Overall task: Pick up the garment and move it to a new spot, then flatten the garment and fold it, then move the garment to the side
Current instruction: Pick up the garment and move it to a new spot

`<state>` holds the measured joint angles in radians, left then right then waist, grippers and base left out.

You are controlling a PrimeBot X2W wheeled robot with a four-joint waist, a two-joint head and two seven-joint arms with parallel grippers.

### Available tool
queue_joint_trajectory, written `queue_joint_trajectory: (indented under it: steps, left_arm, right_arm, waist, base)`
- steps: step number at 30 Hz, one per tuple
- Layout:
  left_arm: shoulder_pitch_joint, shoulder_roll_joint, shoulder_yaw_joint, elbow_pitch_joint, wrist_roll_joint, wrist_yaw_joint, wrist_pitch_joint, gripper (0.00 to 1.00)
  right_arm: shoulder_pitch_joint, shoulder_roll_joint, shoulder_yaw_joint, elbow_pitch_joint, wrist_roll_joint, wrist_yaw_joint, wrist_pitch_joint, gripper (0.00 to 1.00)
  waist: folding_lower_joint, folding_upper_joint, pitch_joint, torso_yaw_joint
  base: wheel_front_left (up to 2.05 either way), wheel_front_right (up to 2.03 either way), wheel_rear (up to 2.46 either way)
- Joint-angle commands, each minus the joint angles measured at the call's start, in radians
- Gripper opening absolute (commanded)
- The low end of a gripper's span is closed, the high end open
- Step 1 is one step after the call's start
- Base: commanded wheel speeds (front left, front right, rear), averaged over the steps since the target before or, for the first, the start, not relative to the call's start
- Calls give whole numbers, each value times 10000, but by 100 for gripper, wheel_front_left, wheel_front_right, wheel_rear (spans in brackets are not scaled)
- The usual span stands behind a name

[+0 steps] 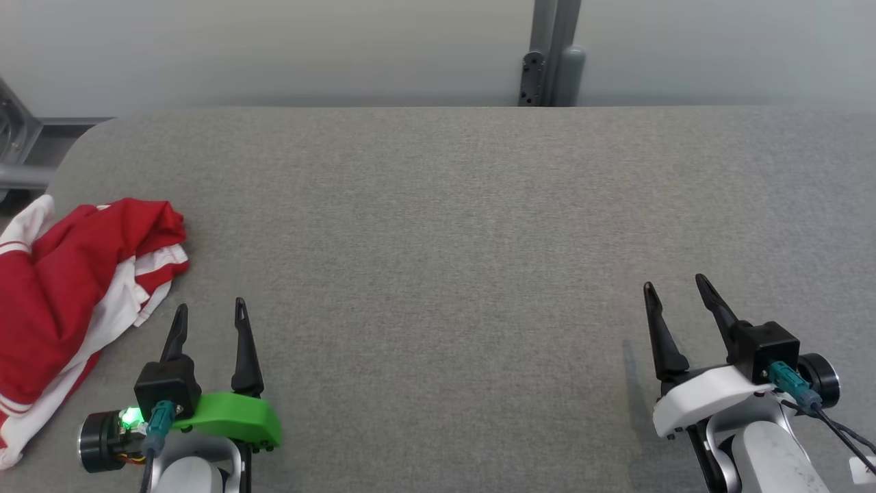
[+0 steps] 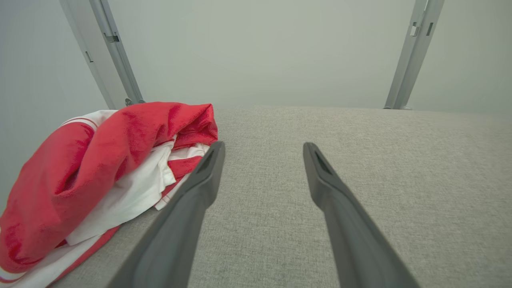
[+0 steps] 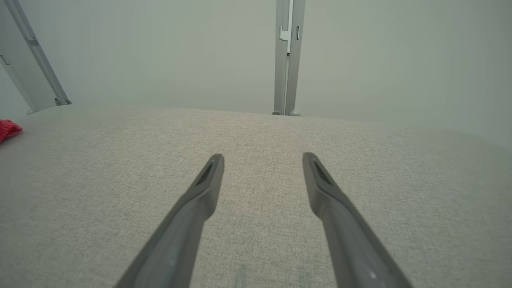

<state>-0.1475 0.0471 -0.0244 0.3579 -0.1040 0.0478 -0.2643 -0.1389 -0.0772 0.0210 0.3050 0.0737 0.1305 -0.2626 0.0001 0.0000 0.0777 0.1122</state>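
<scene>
A crumpled red and white garment (image 1: 65, 294) lies in a heap at the left edge of the grey fabric table (image 1: 445, 226). In the left wrist view the garment (image 2: 100, 176) bulges just left of my own fingers. My left gripper (image 1: 210, 310) stands open near the front left, just right of the heap and apart from it, nothing between its fingers. My right gripper (image 1: 677, 285) stands open at the front right over bare fabric. Its wrist view shows the open right gripper (image 3: 263, 157) and a red scrap of the garment (image 3: 9, 129) at the far left.
Behind the table's far edge stands a grey metal post (image 1: 551, 53) against a pale wall. Part of a grey frame (image 1: 20, 147) shows past the table's rounded back left corner. The garment hangs slightly over the left edge.
</scene>
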Motion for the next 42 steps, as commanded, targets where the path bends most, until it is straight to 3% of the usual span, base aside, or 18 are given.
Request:
queue_joint_trajectory:
  steps: [1, 12, 22, 34, 42]
  left_arm:
    - [-148, 59, 39, -79, -52, 79, -4, 100]
    - [155, 54, 209, -125, -431, 230, -5, 100]
    - [379, 54, 440, 47, -633, 217, -3, 100]
    - [449, 54, 604, 25, -947, 232, -3, 100]
    - [-183, 56, 994, 501, -1607, -230, -3, 100]
  right_arm:
    - [-164, -79, 108, -48, 89, 4, -34, 100]
    - [-187, -211, 781, -124, 229, 4, -34, 100]
    - [-165, -265, 1202, 12, 321, 4, -34, 100]
    - [-250, -390, 1530, 61, 431, 3, -34, 100]
    - [-371, -650, 1649, -87, 402, 3, -34, 100]
  waist:
    - [-1, 0, 189, 567]
    - [-1, 0, 308, 2456]
    - [-1, 0, 282, 3642]
    - [-1, 0, 404, 3820]
    - [-1, 0, 861, 3352]
  base:
    - [0, 0, 0]
    - [0, 0, 0]
    - [0, 0, 0]
    - [0, 0, 0]
    - [0, 0, 0]
